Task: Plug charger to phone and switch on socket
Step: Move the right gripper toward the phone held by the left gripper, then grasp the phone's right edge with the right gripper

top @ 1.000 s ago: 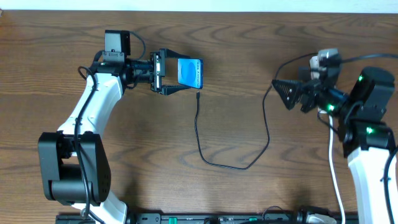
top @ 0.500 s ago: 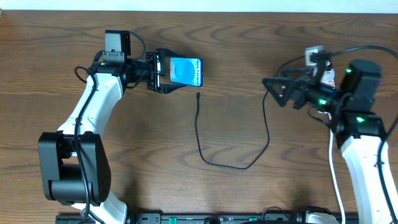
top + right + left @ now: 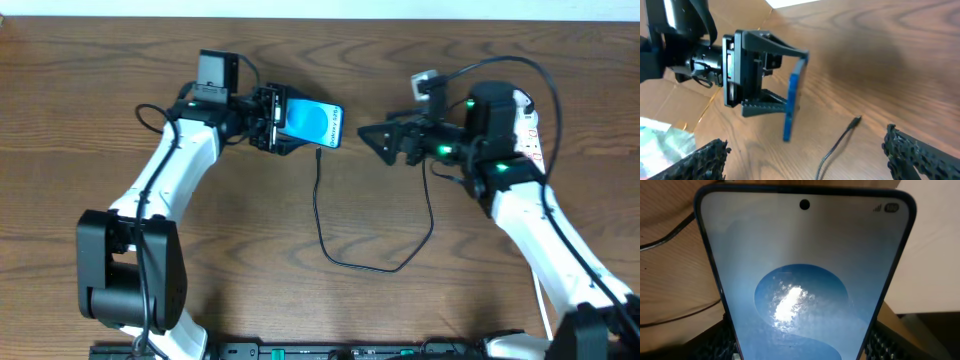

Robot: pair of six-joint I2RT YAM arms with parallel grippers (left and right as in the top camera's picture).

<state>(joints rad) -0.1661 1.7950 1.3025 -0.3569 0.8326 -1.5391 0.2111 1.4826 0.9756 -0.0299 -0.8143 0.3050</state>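
Note:
My left gripper (image 3: 285, 122) is shut on the phone (image 3: 318, 124), holding it by one end above the table with its blue screen up. The screen fills the left wrist view (image 3: 805, 280). In the right wrist view the phone (image 3: 791, 102) shows edge-on in the left gripper (image 3: 760, 75). The charger's plug tip (image 3: 318, 152) lies on the table just below the phone, and its black cable (image 3: 370, 268) loops down and back up to the right. The tip also shows in the right wrist view (image 3: 856, 120). My right gripper (image 3: 375, 140) (image 3: 812, 160) is open and empty, right of the phone. The socket (image 3: 529, 128) is mostly hidden behind the right arm.
A white cord (image 3: 541, 300) runs down the right side of the wooden table (image 3: 240, 250). The table's far edge lies well behind both grippers. A black rail (image 3: 330, 350) runs along the front edge.
My right arm has swung left, from the socket toward the phone, with its gripper open. My left gripper has turned the phone a little.

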